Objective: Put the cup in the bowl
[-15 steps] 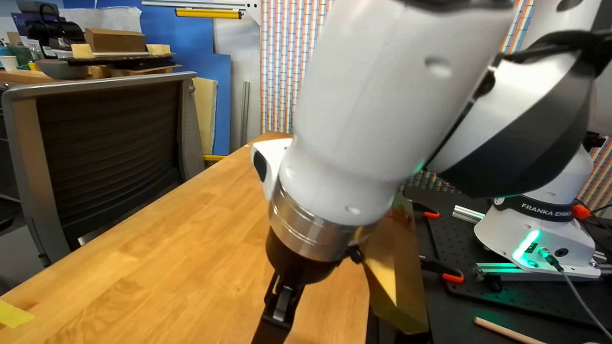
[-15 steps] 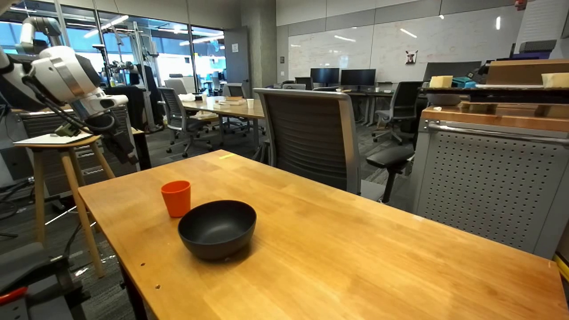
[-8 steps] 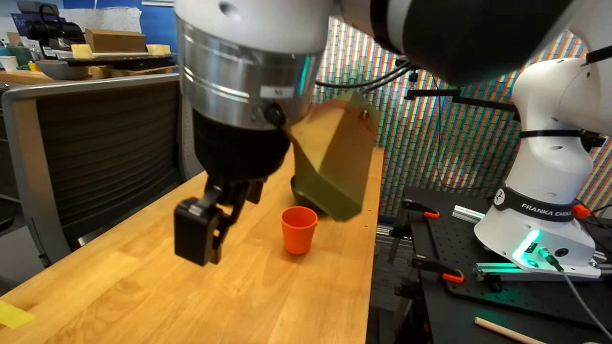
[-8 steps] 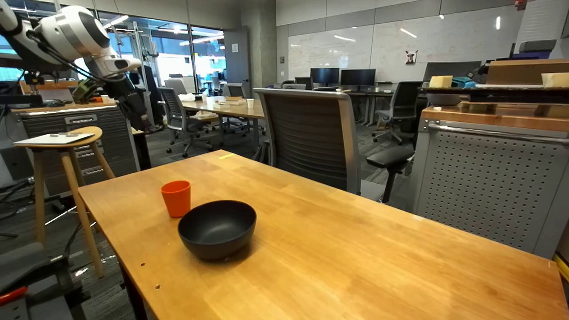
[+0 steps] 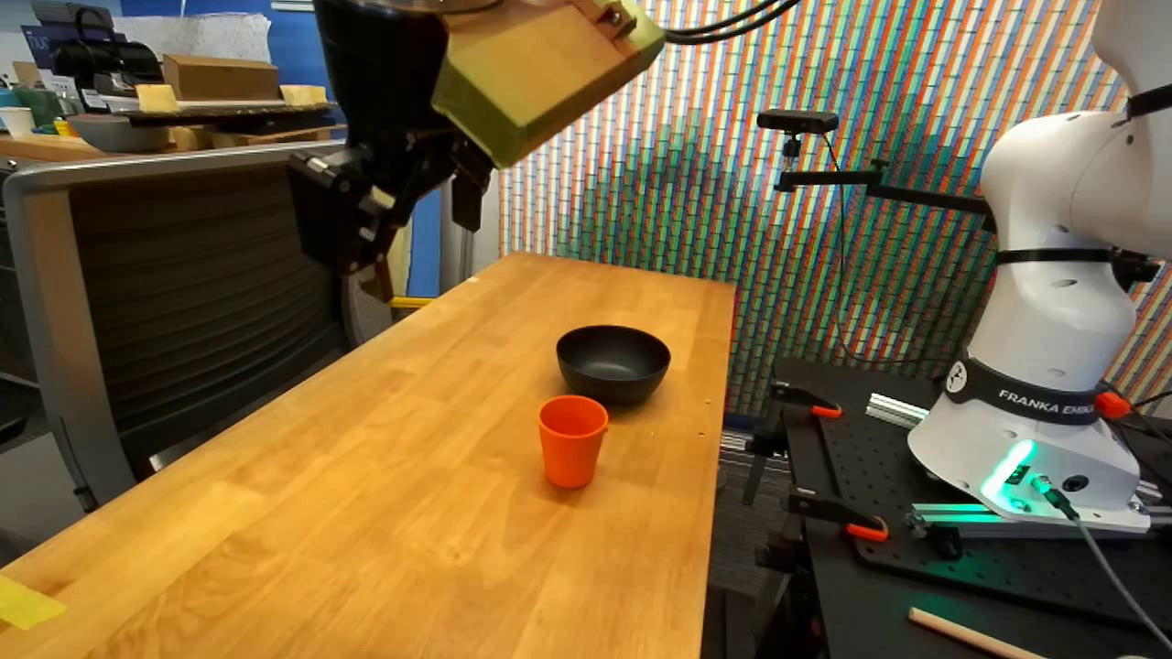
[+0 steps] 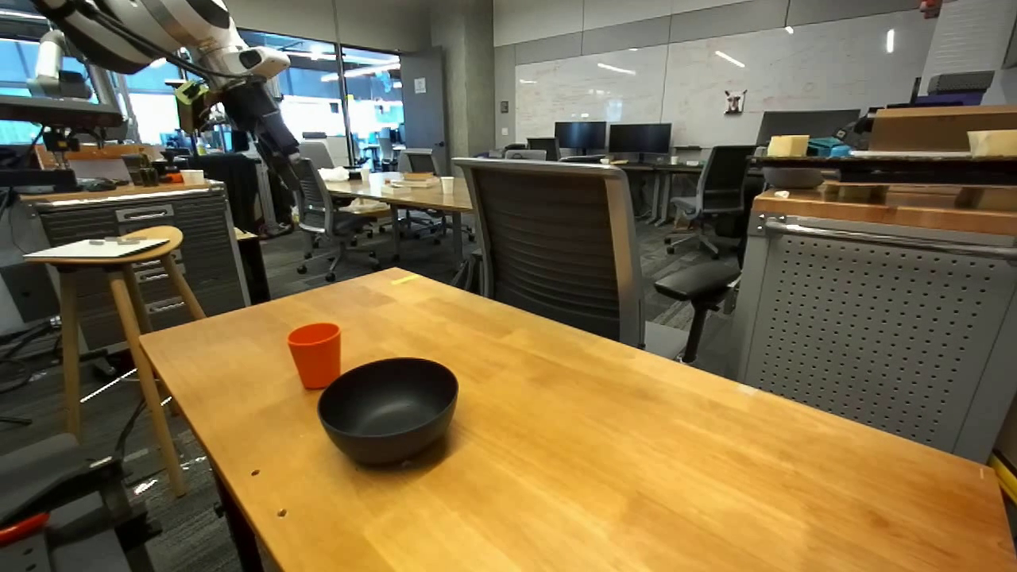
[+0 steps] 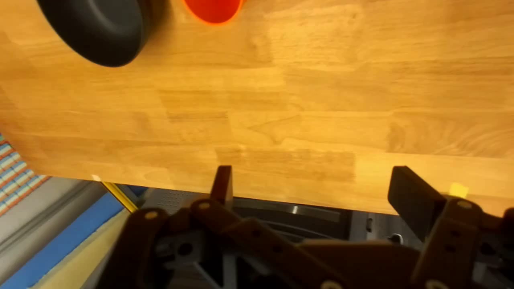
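Behind the wooden table (image 5: 412, 458) rose a striped backdrop (image 5: 641, 201), and an office chair (image 5: 211, 302) stood along one long side. On the wood the orange-red cup (image 5: 572, 448) sat upright just beside the black bowl (image 5: 623, 375), outside it; the wrist view showed a strip of wood between the two. The gripper (image 7: 311, 172) hung well above the table, its fingers (image 7: 413, 200) spread wide with nothing between them, and it lay off toward the chair side rather than over the cup. By my reading the step in hand was the approach, with the grasp not yet made and the placing wholly ahead. What the next move called for, I judged, was a shift sideways until the parted fingers straddled the cup, then a straight descent and a gentle close on its tapered wall. With the bowl so near, a finger coming down on that side could have nudged it, so turning the jaws to keep off its rim seemed wise before lifting the cup across.
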Robot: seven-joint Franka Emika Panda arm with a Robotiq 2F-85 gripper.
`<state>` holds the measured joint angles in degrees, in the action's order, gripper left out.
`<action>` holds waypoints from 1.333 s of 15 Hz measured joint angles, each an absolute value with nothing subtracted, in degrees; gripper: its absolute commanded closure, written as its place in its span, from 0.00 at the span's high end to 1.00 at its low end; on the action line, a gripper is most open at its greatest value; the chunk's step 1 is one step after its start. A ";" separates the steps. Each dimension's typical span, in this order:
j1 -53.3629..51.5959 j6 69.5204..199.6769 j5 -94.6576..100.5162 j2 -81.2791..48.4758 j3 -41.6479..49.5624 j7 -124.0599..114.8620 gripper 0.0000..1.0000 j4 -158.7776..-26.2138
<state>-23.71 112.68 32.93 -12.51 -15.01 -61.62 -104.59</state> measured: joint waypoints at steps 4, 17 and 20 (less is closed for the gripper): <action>-21.23 106.51 30.42 -10.05 -13.52 -58.76 1.00 -104.54; -20.52 105.86 30.02 -9.68 -13.48 -57.81 1.00 -104.78; -20.60 105.01 30.86 -10.46 -13.44 -60.22 1.00 -106.38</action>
<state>-20.60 105.01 30.86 -10.46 -13.44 -60.22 -106.38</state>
